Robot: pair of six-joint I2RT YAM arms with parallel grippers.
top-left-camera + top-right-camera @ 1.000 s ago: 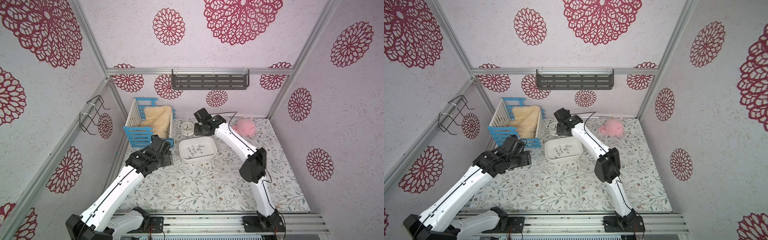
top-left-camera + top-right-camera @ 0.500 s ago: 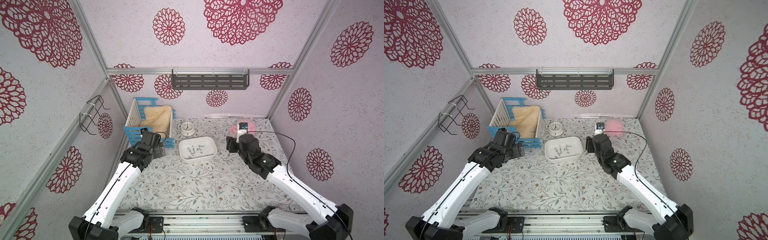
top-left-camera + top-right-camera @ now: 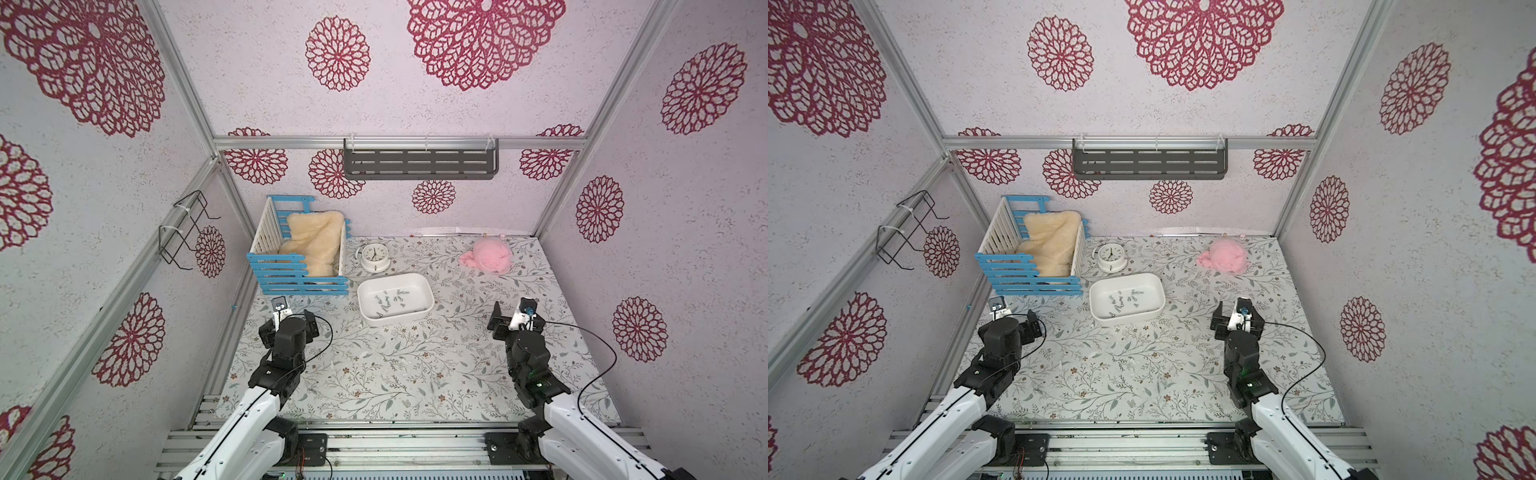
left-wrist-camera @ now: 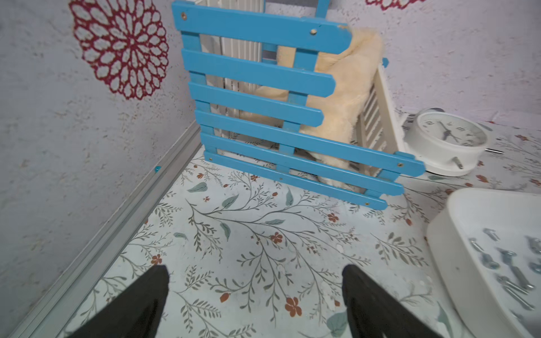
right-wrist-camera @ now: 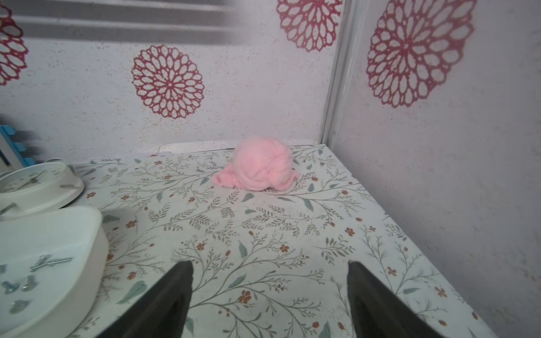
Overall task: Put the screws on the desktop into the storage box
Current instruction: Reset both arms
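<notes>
Vine-printed desktop [image 3: 395,374] floors a cell walled with red rosettes. In both top views the storage box [image 3: 399,320] sits at about twelve o'clock from the desktop's middle, with the screws [image 3: 388,300] scattered inside it. The left gripper [image 4: 254,270] hovers at nine o'clock and the right gripper [image 5: 269,264] at three, each with jaws spread wide and nothing between them. From the box, a blue crate [image 3: 299,282] lies at ten o'clock, a white clock [image 3: 374,257] at eleven and a pink cloth [image 3: 486,257] at two. Pale specks [image 3: 365,354] near the middle may be scuffs.
</notes>
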